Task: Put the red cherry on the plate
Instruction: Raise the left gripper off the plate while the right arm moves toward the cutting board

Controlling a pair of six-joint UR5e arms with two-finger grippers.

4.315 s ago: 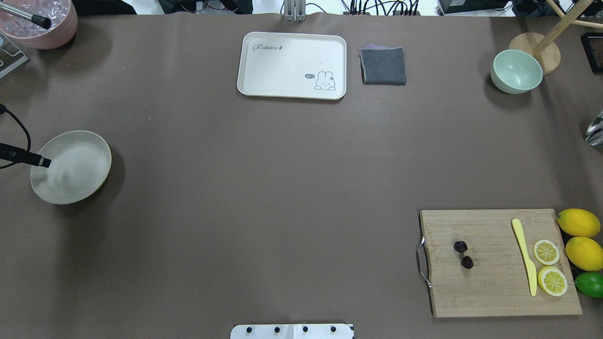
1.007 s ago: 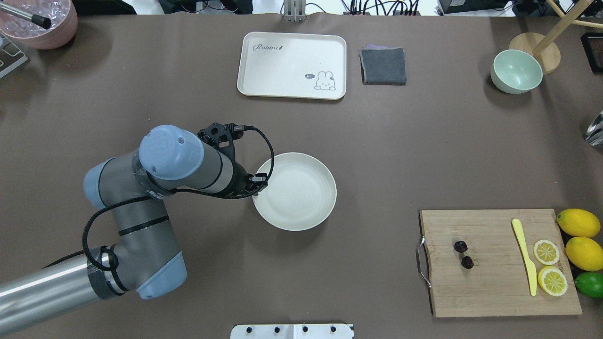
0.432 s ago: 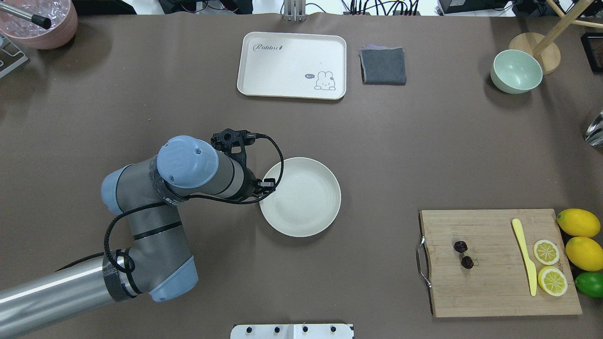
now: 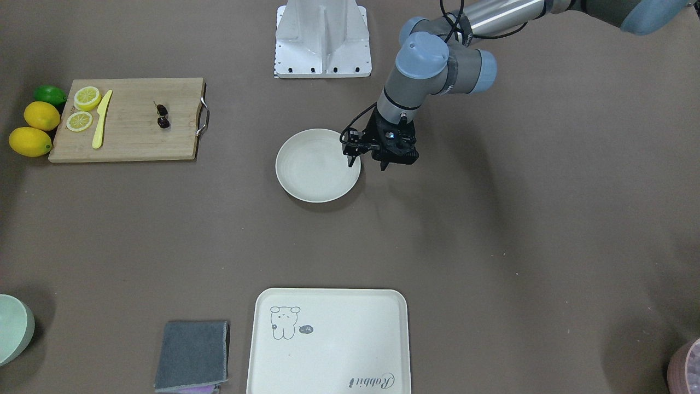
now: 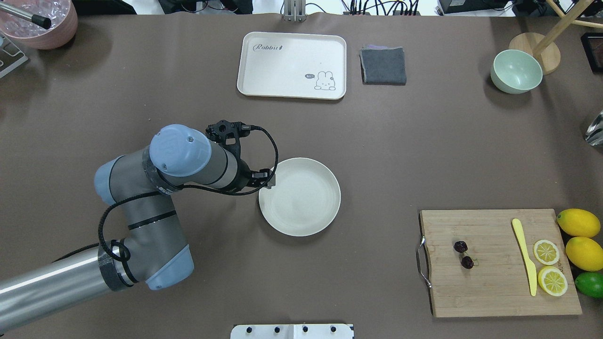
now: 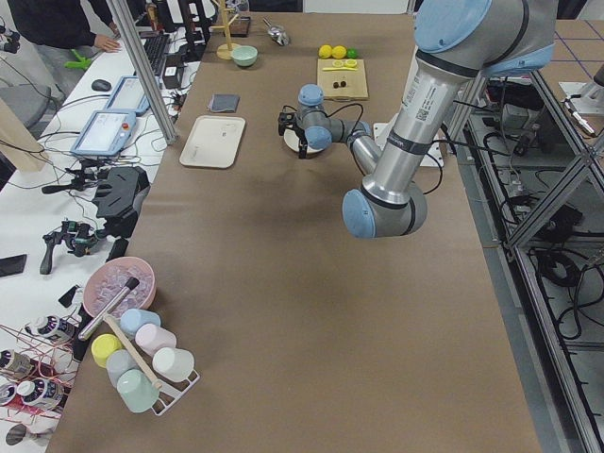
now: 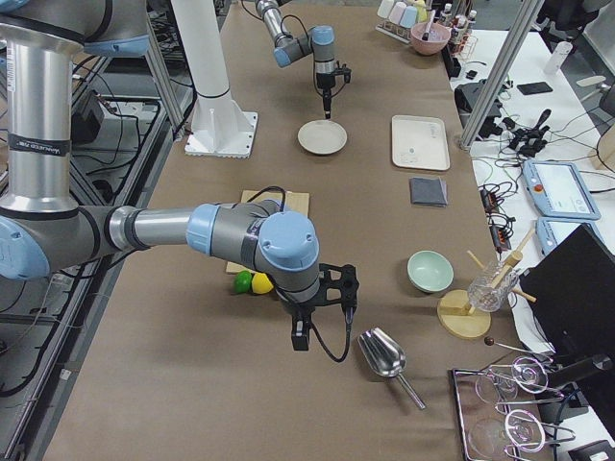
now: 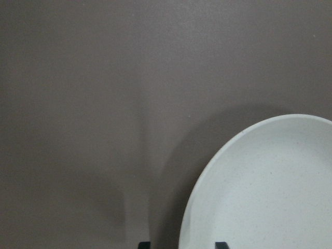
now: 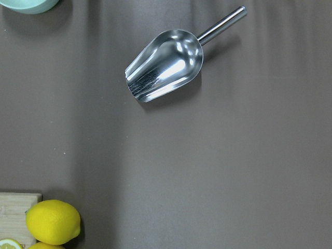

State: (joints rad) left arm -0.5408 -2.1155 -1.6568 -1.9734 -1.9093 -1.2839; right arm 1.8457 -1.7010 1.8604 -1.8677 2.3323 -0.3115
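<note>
**Left hand slack at the plate's rim; cherry waiting on the board**

The left hand (image 4: 366, 164) hung released just over the plate's (image 5: 301, 197) edge. One finger was above the dish and one outside it, gripping nothing. The cherry (image 5: 464, 254), a dark pair, lay on the board (image 5: 490, 292) near its handle end, well apart from the plate.

The plate sat flat on the desk (image 5: 377, 155) near the middle, between the left arm's side and the board. I judged that spot to make for a short carry from the board, within reach of either arm. With the fingers astride the rim but spread, the pose read as a let-go rather than a grip.

Past the cherry, the board also bore a yellow knife (image 5: 525, 256) and two lemon slices (image 5: 546, 252). Two lemons (image 5: 578, 222) and a lime (image 5: 590, 284) lay just off its end. The right hand (image 7: 325, 312) hovered beyond that fruit, over bare desk near a metal scoop (image 9: 166, 65). It was probably parked there to stay clear of the work.

Much was hard to read. From overhead, the left arm's wrist covered only part of its hand. The left wrist camera caught only two dark fingertips (image 8: 144, 245) at its bottom edge and part of the plate. The right hand showed only in one side view and its own camera showed no fingers, so I could not tell whether it was released or clenched. In that side view the right arm hid most of the board and the cherry with it. The cherry's stems barely showed from above.
</note>
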